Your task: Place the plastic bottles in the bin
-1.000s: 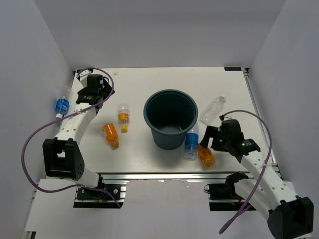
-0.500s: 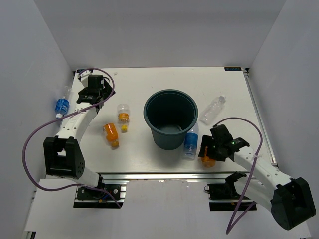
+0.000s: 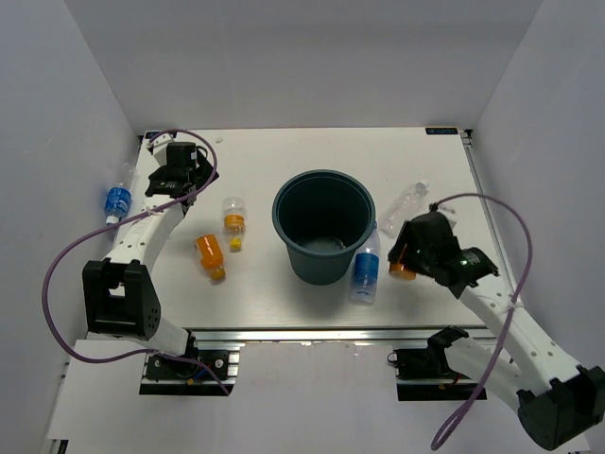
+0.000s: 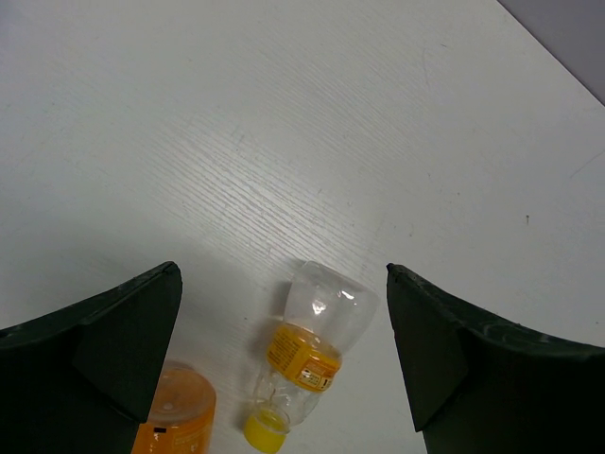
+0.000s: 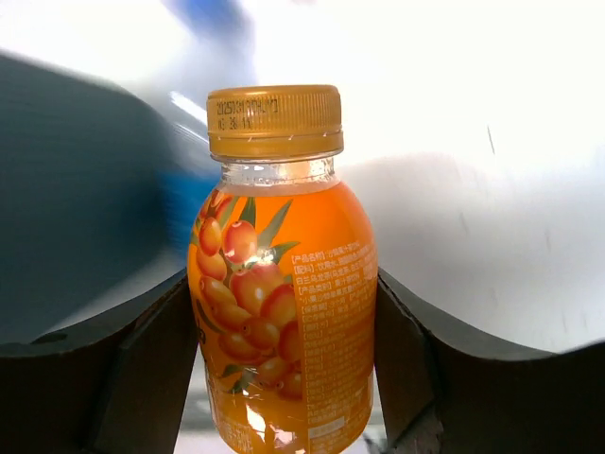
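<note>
Holding entry, right gripper (image 3: 403, 255): fingers closed on the flanks of one orange-filled bottle (image 5: 284, 284), orange cap uppermost in the wrist view. Change noted: a second ago these jaws stood wide and the bottle lay on the table (image 3: 284, 151) next to the blue-labelled bottle (image 3: 363, 270); half a second ago the gripper was down over it; now the bottle is lifted off the surface and carried toward the bin (image 3: 323, 222). Present position: just right of the bin, outside the rim and not yet over the opening; its height against the rim cannot be told from above. Left gripper (image 3: 178, 185): jaws wide apart, holding nothing, unmoved over the far-left of the table through the same second; its wrist view looks down on the orange-labelled clear bottle (image 4: 317, 340) and the base of a second orange bottle (image 4: 175, 416). Stock not yet binned: the blue-labelled bottle close against the bin's right wall, a plain clear bottle (image 3: 405, 206) further right, the two near the left arm, and another blue-labelled bottle (image 3: 118, 200) at the table's left edge, possibly off it. Bin contents: no bottle discernible inside. Assessment: grasp looks secure, pick complete for this item; transfer over the opening and release appear to be what remains, with five bottles to follow
</note>
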`<state>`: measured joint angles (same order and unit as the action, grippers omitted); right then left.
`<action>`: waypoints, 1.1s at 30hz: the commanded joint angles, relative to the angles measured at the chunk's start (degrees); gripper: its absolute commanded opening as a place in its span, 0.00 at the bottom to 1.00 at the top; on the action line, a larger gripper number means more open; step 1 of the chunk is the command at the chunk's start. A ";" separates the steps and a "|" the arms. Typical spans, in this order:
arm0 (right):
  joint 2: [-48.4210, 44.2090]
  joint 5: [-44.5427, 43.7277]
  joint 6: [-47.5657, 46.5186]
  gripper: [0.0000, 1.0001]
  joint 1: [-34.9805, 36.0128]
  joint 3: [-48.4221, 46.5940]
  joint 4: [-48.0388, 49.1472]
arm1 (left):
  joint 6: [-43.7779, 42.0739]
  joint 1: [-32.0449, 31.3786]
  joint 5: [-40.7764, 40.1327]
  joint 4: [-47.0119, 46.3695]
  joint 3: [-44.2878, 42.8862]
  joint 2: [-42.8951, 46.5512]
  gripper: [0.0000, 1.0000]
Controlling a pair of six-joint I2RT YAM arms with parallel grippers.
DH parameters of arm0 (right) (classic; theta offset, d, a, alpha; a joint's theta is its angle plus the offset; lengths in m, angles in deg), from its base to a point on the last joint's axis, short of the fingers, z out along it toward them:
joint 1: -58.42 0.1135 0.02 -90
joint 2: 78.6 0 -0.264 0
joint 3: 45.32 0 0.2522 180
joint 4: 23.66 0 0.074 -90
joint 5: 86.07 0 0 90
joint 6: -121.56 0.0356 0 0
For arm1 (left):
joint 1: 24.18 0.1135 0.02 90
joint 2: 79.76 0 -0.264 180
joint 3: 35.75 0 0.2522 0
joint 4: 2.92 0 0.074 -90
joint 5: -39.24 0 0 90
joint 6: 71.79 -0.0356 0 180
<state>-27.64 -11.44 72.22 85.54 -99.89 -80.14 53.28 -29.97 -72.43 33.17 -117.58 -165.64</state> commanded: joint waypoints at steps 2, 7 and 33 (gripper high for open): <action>-3.94 -3.80 -8.20 0.44 0.13 -10.85 13.41 | 1.05 0.07 2.16 -0.53 0.49 2.04 0.98; 2.73 14.74 -21.30 0.45 1.18 -22.61 30.39 | 2.46 0.07 3.83 0.35 1.10 3.26 0.98; 15.84 24.60 -30.21 0.86 9.01 -26.68 36.57 | 8.61 -4.59 3.74 4.83 7.17 4.68 0.98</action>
<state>-10.29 13.10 43.65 94.19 -125.95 -46.15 61.74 -34.03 -67.91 37.01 -108.71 -160.46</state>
